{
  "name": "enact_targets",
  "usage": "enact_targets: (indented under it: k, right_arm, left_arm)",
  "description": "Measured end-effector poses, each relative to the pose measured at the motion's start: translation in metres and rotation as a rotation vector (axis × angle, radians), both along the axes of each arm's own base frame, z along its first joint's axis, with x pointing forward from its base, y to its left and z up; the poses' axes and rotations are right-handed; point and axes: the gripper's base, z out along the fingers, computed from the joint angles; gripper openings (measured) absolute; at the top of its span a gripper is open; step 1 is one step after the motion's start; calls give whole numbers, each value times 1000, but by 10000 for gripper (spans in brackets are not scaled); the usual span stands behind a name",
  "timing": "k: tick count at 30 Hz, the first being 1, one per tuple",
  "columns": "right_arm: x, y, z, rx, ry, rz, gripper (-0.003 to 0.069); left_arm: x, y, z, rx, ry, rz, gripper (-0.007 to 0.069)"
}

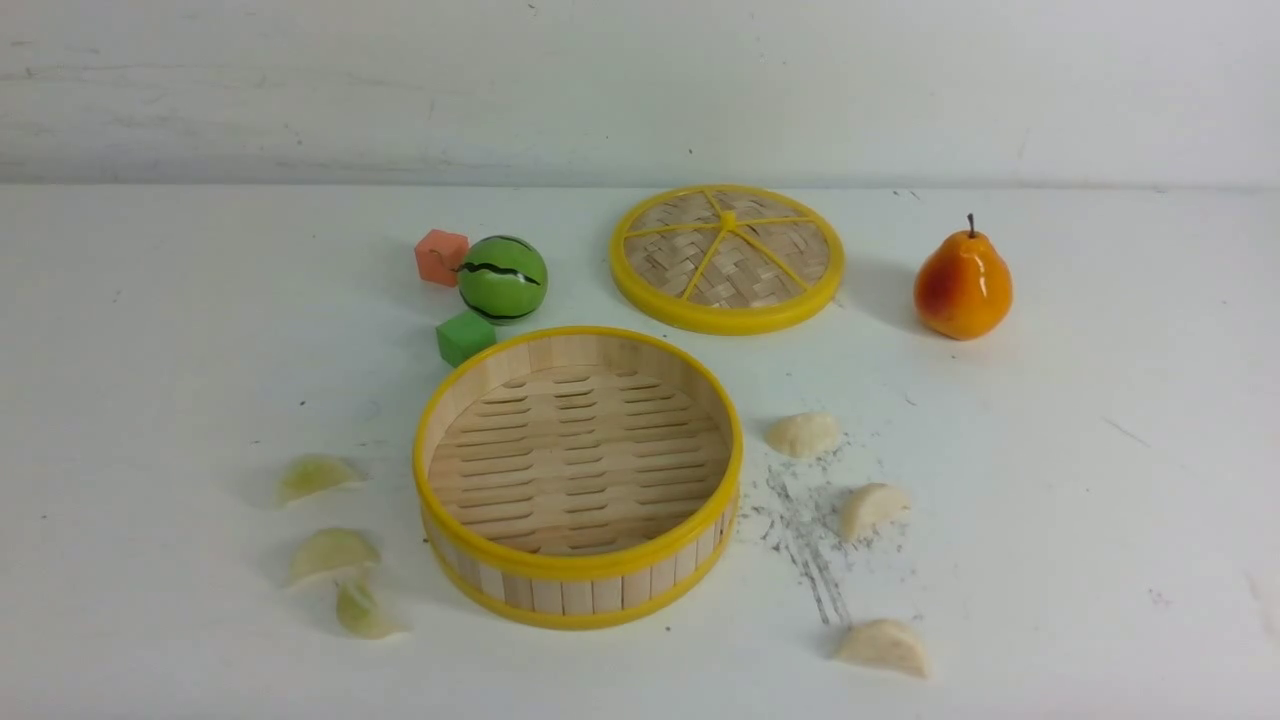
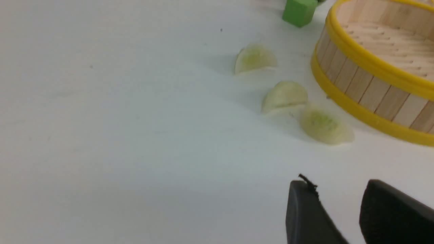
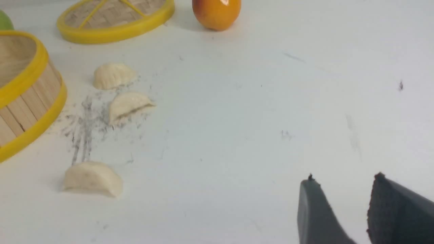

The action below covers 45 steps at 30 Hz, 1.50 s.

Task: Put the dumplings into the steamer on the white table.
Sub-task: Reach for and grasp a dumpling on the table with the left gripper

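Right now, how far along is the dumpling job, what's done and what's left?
Nothing is done yet: the steamer is empty, its slatted floor bare. Nothing is in hand: the left gripper and right gripper are both open and empty. All six lie on the white table: three green dumplings left of the steamer, three cream dumplings right of it.

Three cream dumplings (image 3: 129,105) beside the steamer (image 3: 34,91)

Lid (image 1: 727,258), pear (image 1: 962,285), watermelon (image 1: 502,279), orange cube (image 1: 441,256), green cube (image 1: 465,337).
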Motion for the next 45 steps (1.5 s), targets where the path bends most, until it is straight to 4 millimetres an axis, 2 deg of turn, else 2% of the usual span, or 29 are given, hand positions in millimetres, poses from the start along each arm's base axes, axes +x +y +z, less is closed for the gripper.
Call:
enact_targets:
  k: [3, 9, 15, 20, 25, 28, 30, 32, 34, 37, 38, 40, 42, 45]
  right_arm:
    - [2, 0, 11, 1, -120, -1, 239]
    - [-2, -1, 48, 5, -539, -6, 239]
    - [-11, -1, 67, 29, -769, -6, 239]
    - [-13, -1, 71, 94, -811, 1, 239]
    - [-15, -3, 76, 157, -827, -4, 225]
    - [-21, -5, 96, 191, -885, -13, 163]
    - [-24, -6, 116, 200, -922, -26, 73]
    - [-23, -7, 134, 201, -936, -36, 5]
    - [-19, -7, 152, 190, -936, -38, -14]
    - [-8, -6, 170, 152, -901, -30, -11]
    - [-2, -4, 177, 128, -863, -23, -8]
    - [13, -2, 178, 97, -727, -14, -8]
    - [29, -1, 172, 80, -554, -9, -7]
    - [53, 1, 148, 67, -191, -7, -7]
  left_arm:
    - [2, 1, 8, -6, -91, 11, 237]
    - [2, 5, 39, -31, -436, 56, 237]
    - [-5, 9, 63, -54, -705, 92, 237]
    - [-12, 11, 76, -152, -871, 99, 237]
    - [-20, 12, 91, -395, -967, 53, 236]
    - [-29, 12, 117, -482, -1016, 17, 200]
    - [-39, 11, 147, -490, -1059, -13, 124]
    - [-42, 10, 169, -497, -1044, -24, 51]
    - [-39, 9, 193, -490, -979, -25, -14]
    - [-23, 7, 214, -470, -844, -11, -14]
    - [-10, 6, 218, -461, -759, 2, -14]
    - [9, 4, 216, -452, -646, 21, -14]
    - [31, 3, 205, -444, -506, 44, -14]
    - [62, 0, 176, -431, -198, 92, -14]
